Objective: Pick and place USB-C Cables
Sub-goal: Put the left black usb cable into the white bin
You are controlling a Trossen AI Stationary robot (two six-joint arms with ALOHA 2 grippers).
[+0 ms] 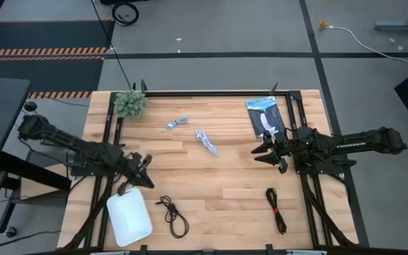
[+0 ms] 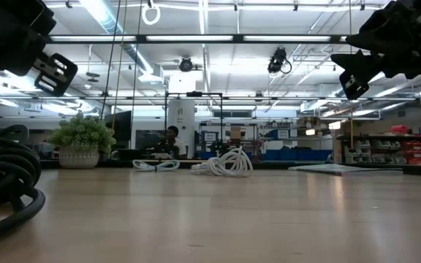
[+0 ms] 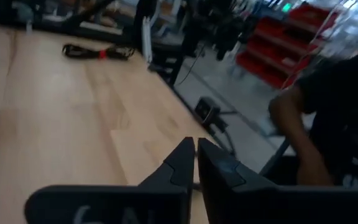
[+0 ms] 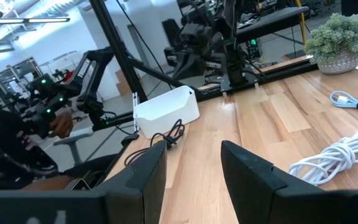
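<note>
The left gripper (image 1: pixel 144 168) hangs over the near-left part of the worktop (image 1: pixel 225 184), just beyond the far edge of the white bin (image 1: pixel 129 217). Its fingers (image 3: pixel 182 163) are pressed together with only a thin slit between them, and they hold nothing.

The right gripper (image 1: pixel 264 151) is at the right side of the worktop, just near of the flat black-and-blue packet (image 1: pixel 265 117). Its fingers (image 4: pixel 151 168) stand well apart and nothing is between them.

All four cables lie loose on the wood. The pale blue-grey cable (image 1: pixel 176 123) is towards the far side, right of the green plant ball (image 1: pixel 130 103). The white cable (image 1: pixel 206 142) lies just right of it and a little nearer. The plain black cable (image 1: pixel 175 215) sits near the front edge, right of the bin. The black cable with a red tie (image 1: pixel 275 210) is at the near right; it seems to lie clear of the arm's frame, though that is hard to judge.
</note>
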